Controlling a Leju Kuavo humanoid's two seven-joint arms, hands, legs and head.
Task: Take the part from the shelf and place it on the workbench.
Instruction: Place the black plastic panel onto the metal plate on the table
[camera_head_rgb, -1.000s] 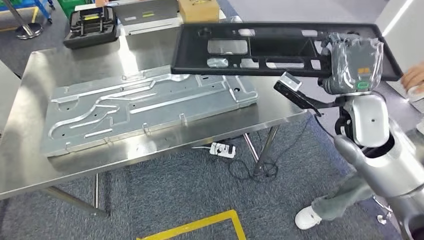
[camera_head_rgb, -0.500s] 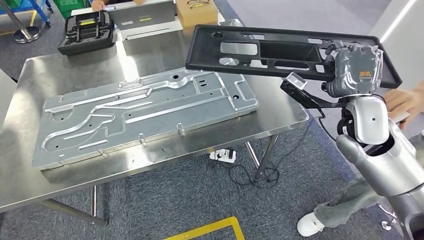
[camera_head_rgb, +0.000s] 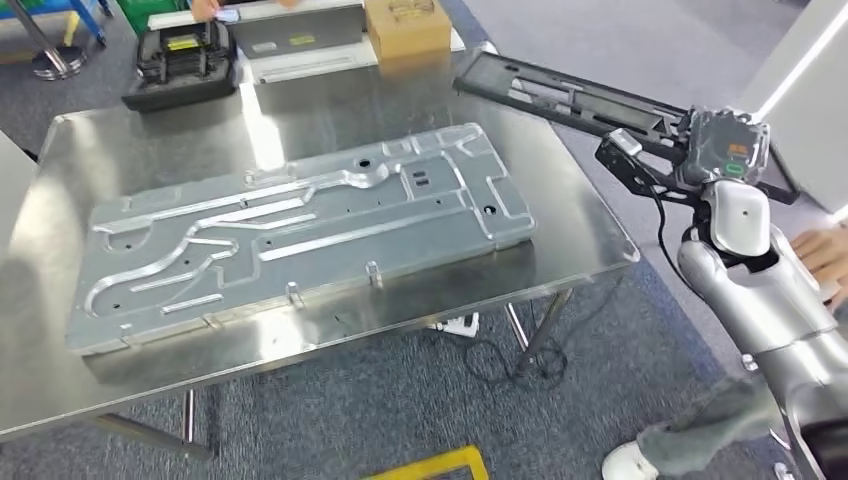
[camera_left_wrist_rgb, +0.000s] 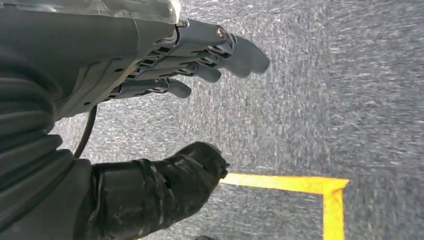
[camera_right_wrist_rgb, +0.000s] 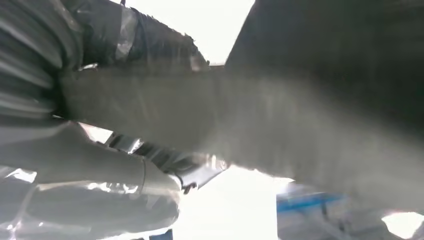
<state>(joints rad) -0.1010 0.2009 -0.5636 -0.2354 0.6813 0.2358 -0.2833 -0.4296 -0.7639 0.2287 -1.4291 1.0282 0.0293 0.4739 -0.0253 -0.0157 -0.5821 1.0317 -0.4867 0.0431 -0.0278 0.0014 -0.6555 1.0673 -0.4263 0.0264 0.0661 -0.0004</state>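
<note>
- The black plastic panel (camera_head_rgb: 560, 95) is long and flat, with a raised rim and several cut-out openings along its length; in the head view it appears nearly edge-on, tilted.
- The panel is held in the air above the far right corner of the steel workbench (camera_head_rgb: 590, 235), extending beyond the bench's right edge, clear of the surface.
- The right hand (camera_head_rgb: 722, 150) grips the panel at its right end; in the right wrist view the thumb (camera_right_wrist_rgb: 150, 37) lies against the panel's grey, blurred underside.
- The left hand (camera_left_wrist_rgb: 165, 115) holds nothing: fingers (camera_left_wrist_rgb: 210, 55) extended and apart from the thumb, above grey carpet with a yellow floor line (camera_left_wrist_rgb: 310, 190).
- On the workbench lies a large stamped metal plate (camera_head_rgb: 290, 230) with ribs and holes.
- At the far edge stand a black case (camera_head_rgb: 180, 65) and a cardboard box (camera_head_rgb: 405, 25).
- A person's hand (camera_head_rgb: 825, 250) is near the right arm.
</note>
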